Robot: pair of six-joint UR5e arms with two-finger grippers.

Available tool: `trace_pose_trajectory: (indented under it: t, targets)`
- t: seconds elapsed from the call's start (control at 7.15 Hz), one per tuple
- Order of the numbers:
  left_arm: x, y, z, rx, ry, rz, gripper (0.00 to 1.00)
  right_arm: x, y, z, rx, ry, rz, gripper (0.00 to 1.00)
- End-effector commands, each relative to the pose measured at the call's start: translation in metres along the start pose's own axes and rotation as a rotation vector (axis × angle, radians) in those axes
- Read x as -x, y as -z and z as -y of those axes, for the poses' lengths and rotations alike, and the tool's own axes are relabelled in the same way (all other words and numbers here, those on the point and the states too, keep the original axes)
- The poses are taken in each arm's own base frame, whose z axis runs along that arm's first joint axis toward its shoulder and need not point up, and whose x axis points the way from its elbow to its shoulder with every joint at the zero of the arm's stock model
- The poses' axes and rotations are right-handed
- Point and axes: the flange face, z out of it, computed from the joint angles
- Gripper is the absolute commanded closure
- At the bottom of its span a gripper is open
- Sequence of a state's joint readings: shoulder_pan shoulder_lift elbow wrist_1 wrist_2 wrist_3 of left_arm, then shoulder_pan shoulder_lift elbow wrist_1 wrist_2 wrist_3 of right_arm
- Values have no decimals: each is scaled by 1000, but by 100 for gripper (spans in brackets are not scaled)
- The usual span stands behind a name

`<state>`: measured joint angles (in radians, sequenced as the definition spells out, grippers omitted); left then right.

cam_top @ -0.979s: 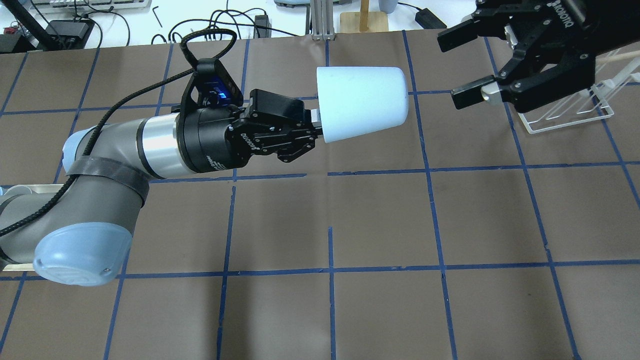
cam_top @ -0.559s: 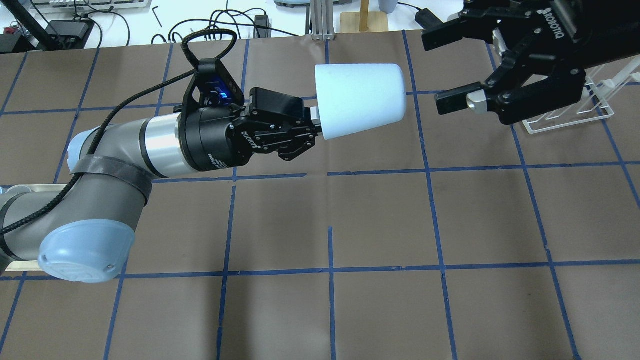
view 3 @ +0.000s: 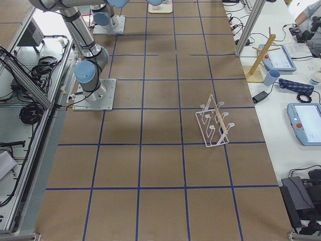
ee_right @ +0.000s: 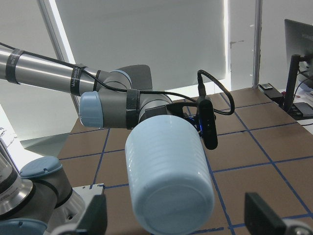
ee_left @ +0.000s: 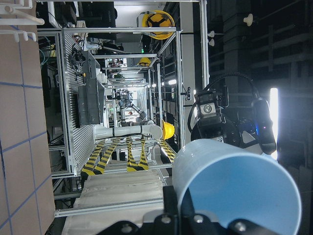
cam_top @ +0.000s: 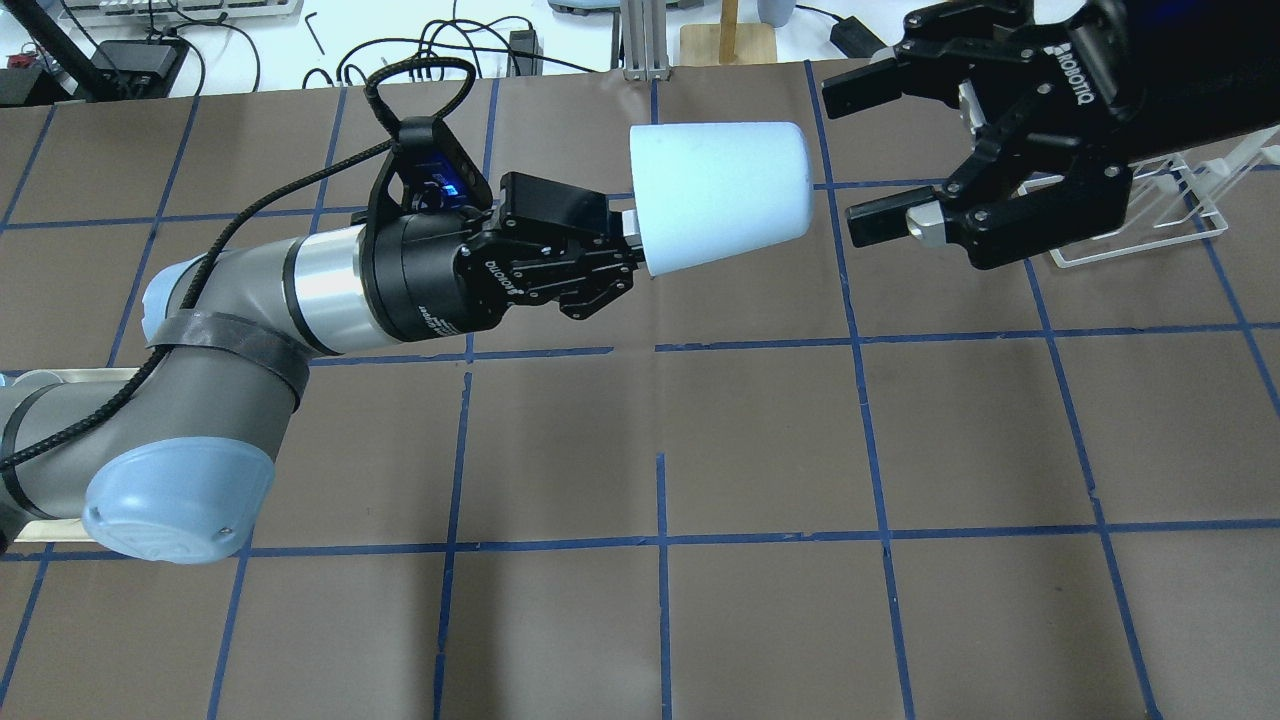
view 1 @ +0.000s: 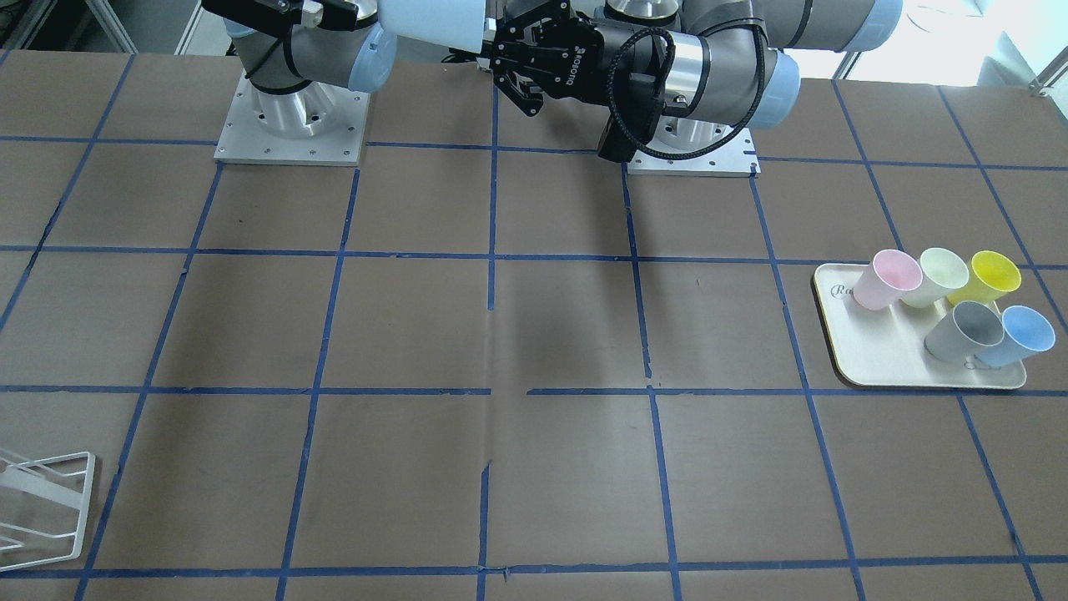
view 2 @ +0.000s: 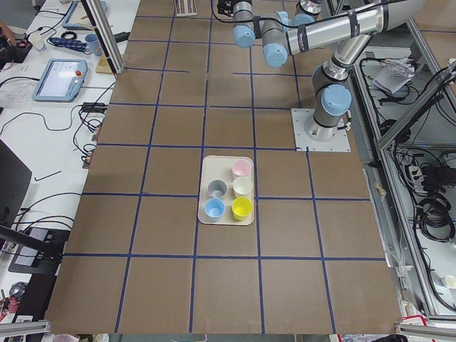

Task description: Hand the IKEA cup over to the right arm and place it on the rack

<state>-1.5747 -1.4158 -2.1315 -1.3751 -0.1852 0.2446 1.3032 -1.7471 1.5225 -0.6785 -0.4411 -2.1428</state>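
The IKEA cup (cam_top: 720,195) is a light blue tumbler held level above the table. My left gripper (cam_top: 632,240) is shut on its rim, and its closed base points at my right gripper (cam_top: 848,160). The right gripper is open and empty, its fingertips just short of the base. In the right wrist view the cup (ee_right: 168,181) fills the middle, with one fingertip (ee_right: 93,215) on either side below. The cup (view 1: 430,25) also shows in the front view. The white wire rack (cam_top: 1130,235) stands behind the right gripper and shows in the right side view (view 3: 215,123).
A cream tray (view 1: 901,359) on the robot's left side holds a pink cup (view 1: 889,280), a grey cup (view 1: 968,330), a second light blue cup (view 1: 1022,334) and two others. A wooden stand (view 3: 263,50) is beyond the table's far edge.
My right gripper has moved left toward the cup's base, still open. My left arm and the cup have barely shifted.
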Motion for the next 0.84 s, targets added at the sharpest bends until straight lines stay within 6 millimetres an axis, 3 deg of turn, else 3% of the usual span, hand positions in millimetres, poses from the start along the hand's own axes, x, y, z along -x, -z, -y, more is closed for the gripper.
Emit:
trace_pose_trajectory:
  t: [0.0, 0.42, 0.7]
  targets:
    - [7, -2, -5, 5, 14, -3, 100, 0, -11, 3, -13, 4, 16, 0]
    - [7, -3, -6, 8, 16, -3, 100, -7, -27, 1, -44, -8, 38, 0]
    - [7, -3, -6, 8, 15, -5, 100, -8, -33, -15, -48, -38, 53, 0]
